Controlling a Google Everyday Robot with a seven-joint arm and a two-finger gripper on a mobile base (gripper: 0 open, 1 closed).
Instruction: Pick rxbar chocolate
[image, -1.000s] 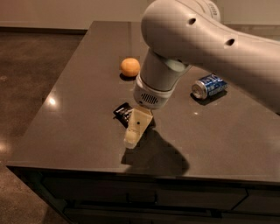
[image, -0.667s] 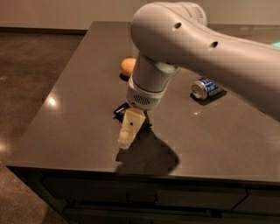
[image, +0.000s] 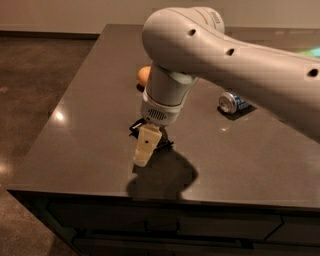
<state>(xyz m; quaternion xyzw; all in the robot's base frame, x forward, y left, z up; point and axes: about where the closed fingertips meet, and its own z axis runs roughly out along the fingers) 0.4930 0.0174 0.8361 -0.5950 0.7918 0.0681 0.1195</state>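
The rxbar chocolate (image: 136, 127) is a flat black bar lying on the dark table (image: 85, 100), left of centre. Only its ends show, on either side of the gripper. My gripper (image: 142, 158) points down right over the bar, its cream tip just in front of it near the table surface. I cannot tell whether it touches the bar. The large white arm reaches in from the upper right and hides most of the bar.
A round orange fruit (image: 143, 76) sits behind the wrist, half hidden by it. A blue soda can (image: 233, 102) lies on its side at the right. The table's front edge (image: 150, 194) is close below the gripper, with the floor to the left.
The arm has shifted left, and it now covers more of the bar and the orange. The bar, orange and can have not moved.
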